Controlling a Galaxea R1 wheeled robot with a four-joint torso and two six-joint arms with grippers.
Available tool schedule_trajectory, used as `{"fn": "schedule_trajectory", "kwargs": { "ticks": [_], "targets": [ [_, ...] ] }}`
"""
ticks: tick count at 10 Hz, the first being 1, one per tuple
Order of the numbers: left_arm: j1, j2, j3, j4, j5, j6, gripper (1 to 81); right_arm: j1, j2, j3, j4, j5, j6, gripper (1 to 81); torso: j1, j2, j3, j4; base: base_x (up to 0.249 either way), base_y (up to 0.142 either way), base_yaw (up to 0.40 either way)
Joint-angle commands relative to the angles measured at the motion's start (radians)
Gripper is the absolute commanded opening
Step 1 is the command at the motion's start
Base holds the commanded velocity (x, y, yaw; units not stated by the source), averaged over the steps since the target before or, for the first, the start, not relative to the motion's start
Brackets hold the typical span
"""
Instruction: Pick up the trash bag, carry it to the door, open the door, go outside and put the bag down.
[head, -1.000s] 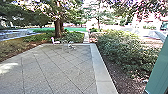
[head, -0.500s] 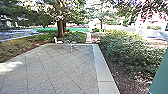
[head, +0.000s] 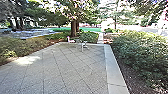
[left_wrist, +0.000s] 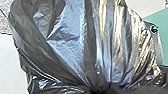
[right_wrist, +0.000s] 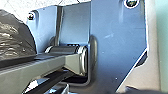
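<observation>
In the left wrist view I see the bag (left_wrist: 72, 47) close by the left hand (left_wrist: 110, 90), its folds gathering toward this hand. Whether left or right hand (right_wrist: 143, 91) is open or closed, I cannot tell. Ahead lies the paving (head: 72, 70), with bushes (head: 142, 55) beside it

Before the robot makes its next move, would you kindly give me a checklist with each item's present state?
1. Outdoors: ok, paving stretches ahead.
2. Bag along: ok, the trash bag is close before the left wrist camera.
3. Firm hold on it: cannot tell.
4. Bag's underside untorn: cannot tell, hidden.
5. Furniture well ahead: ok, near the paving's far end.
6. Right-hand shrubs off the paving: ok, beyond the pale border.
</observation>
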Motion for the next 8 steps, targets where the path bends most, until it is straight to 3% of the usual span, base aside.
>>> {"fn": "schedule_trajectory", "kwargs": {
  "ticks": [1, 2, 3, 6, 7, 8],
  "targets": [
    [-0.048, -0.007, 0.003, -0.006, 0.065, -0.005, 1.0, 0.037, 0.001, 0.007, -0.004, -0.064, -0.004, 81.1, 0.0, 0.0, 0.0, 0.093, 0.0, 0.0, 0.0],
    [-0.051, -0.019, 0.019, -0.008, 0.066, -0.005, 1.0, 0.036, -0.001, 0.007, -0.004, -0.064, -0.006, 81.1, 0.0, 0.0, 0.0, 0.126, 0.0, 0.0, 0.0],
    [-0.054, -0.036, 0.056, -0.008, 0.066, -0.005, 1.0, 0.034, -0.001, 0.007, -0.005, -0.064, -0.007, 81.1, 0.0, 0.0, -0.07, 0.129, 0.0, 0.0, 0.0],
    [-0.098, -0.128, 0.214, -0.013, 0.066, -0.011, 1.0, 0.039, -0.001, 0.007, -0.008, -0.064, -0.007, 81.1, 0.0, 0.0, -0.135, 0.173, 0.0, 0.0, 0.0],
    [-0.123, -0.164, 0.271, -0.031, 0.068, -0.012, 1.0, 0.037, -0.001, 0.007, -0.008, -0.064, -0.007, 81.1, 0.0, 0.0, -0.165, 0.187, 0.0, 0.0, 0.0],
    [-0.15, -0.188, 0.302, -0.051, 0.072, -0.012, 1.0, 0.038, -0.001, 0.005, -0.008, -0.064, -0.007, 81.1, 0.0, 0.0, -0.136, 0.155, 0.0, 0.0, 0.0]
  ]
}}
